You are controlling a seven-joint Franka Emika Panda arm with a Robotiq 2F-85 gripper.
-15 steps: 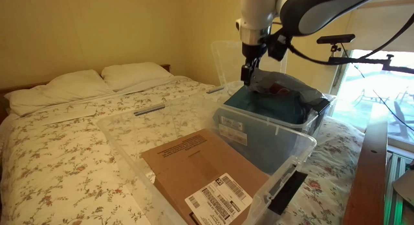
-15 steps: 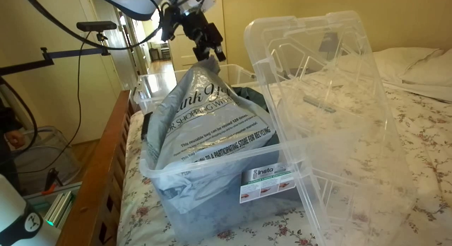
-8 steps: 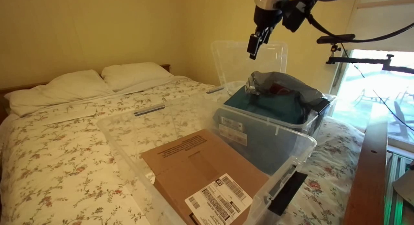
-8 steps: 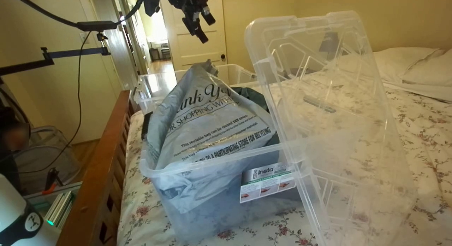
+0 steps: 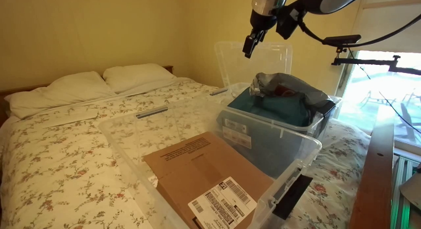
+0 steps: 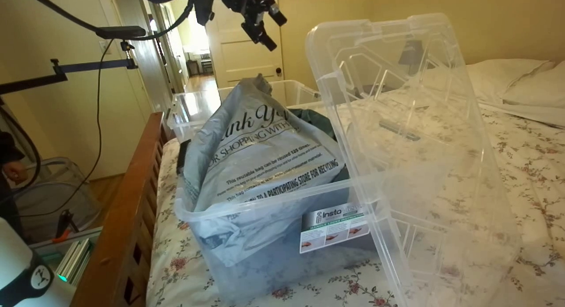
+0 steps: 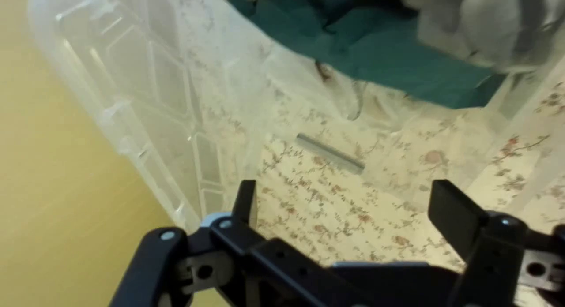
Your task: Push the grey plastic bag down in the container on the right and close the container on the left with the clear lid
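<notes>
Can see gripper up higher than grey bag, apart from it in both exterior views, w/ fingers spread wide and nothing betw. them. Can see bag in right container, bulging out the top. Can make out clear lid tilted on edge beside same container; being see-thru, hard to say if touching. See also cardbd box lying in left container, open-topped.

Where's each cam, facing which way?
In an exterior view: near cardboard box, facing pillows and clear lid; arm, gripper show.
In an exterior view: near grey plastic bag, facing a door; arm, gripper show.
Wrist view: wrist-mounted, facing down at floral bedspread; gripper fingers show.
Both exterior views, roughly opposed, share grey plastic bag, clear lid, gripper.
</notes>
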